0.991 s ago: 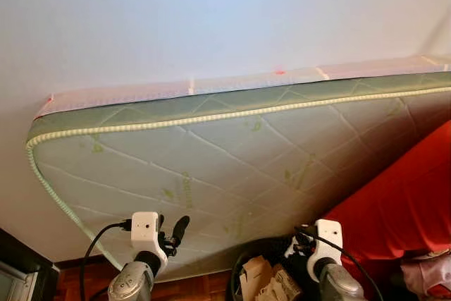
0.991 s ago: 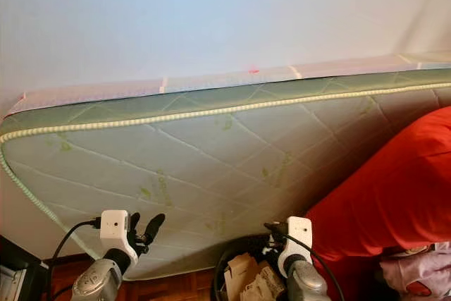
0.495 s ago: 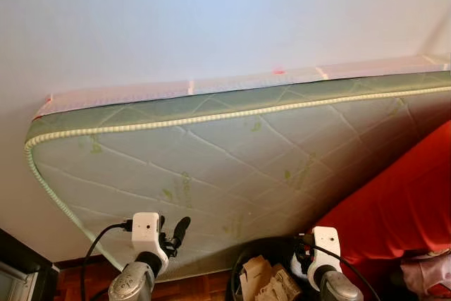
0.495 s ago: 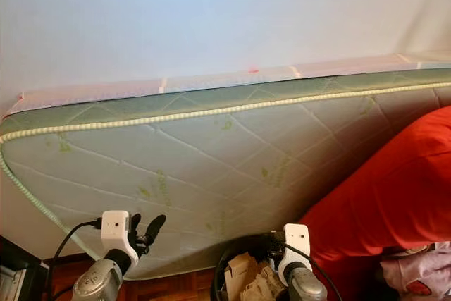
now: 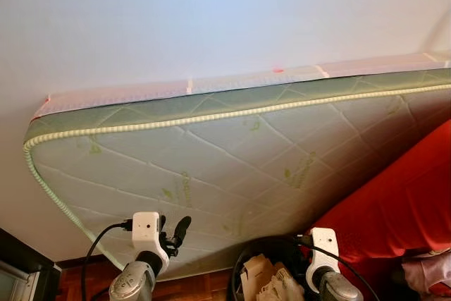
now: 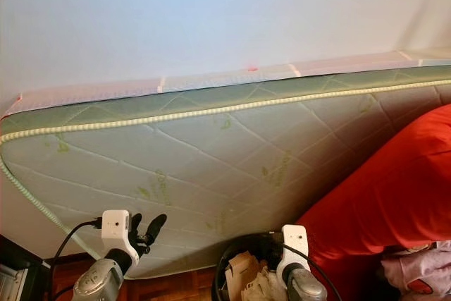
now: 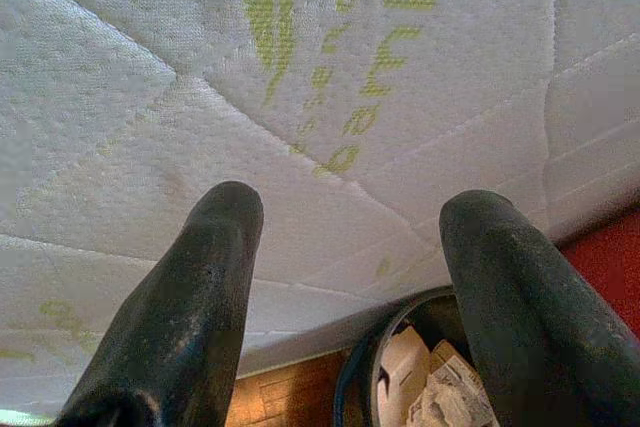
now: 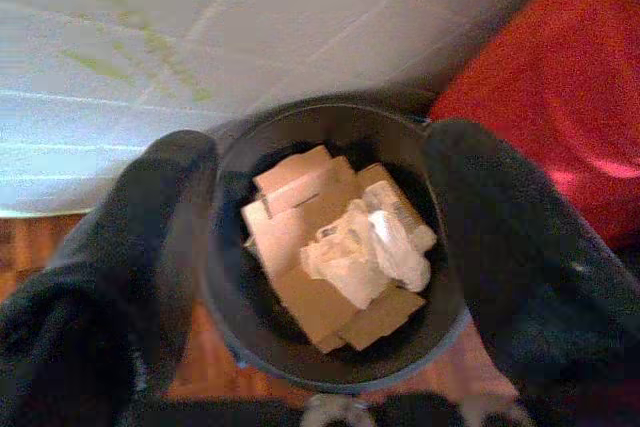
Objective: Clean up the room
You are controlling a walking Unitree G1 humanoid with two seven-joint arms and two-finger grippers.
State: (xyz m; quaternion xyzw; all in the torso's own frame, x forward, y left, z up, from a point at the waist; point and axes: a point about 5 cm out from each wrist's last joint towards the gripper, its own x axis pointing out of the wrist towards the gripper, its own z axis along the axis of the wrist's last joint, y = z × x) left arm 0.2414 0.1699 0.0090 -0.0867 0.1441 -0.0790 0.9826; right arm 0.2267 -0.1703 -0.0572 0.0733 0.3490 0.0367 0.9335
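I have the right end effector [image 8: 320, 247] hanging directly over the black trash bin [image 8: 235, 332], fingers spread wide and empty. Inside the bin I see cardboard pieces [image 8: 300, 247] with crumpled white paper [image 8: 370, 247] on top. The bin sits on the wood floor [image 5: 204, 287], between the leaning quilted mattress [image 5: 232, 160] and a red cover [image 5: 402, 209]. My left end effector [image 7: 345, 287] is also wide, pointed at the mattress.

Hovering w/ right gripper [image 8: 320, 247] fingers spread over dark bin [image 8: 235, 332], holding cardboard bits [image 8: 300, 247] & crumpled white wrap, prob. plastic [image 8: 365, 252].
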